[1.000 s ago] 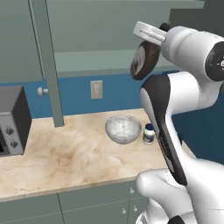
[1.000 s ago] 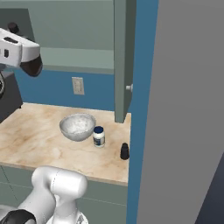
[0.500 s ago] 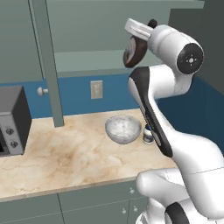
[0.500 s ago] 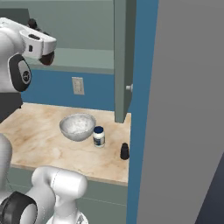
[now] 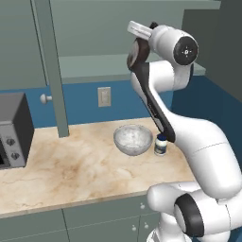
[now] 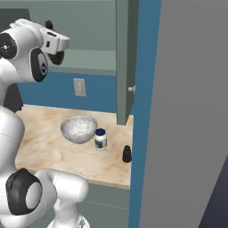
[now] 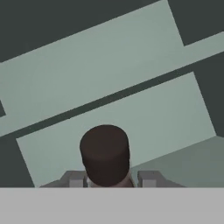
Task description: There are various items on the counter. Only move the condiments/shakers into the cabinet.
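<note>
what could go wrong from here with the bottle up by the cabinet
The gripper holds the brown syrup bottle high in front of the cabinet shelf, so a slip would likely drop it toward the glass bowl and white jar on the counter below. The bottle looks tilted in the left base view, so it may tip if set down that way. It could also clip the cabinet's upright edge while moving in.
</note>
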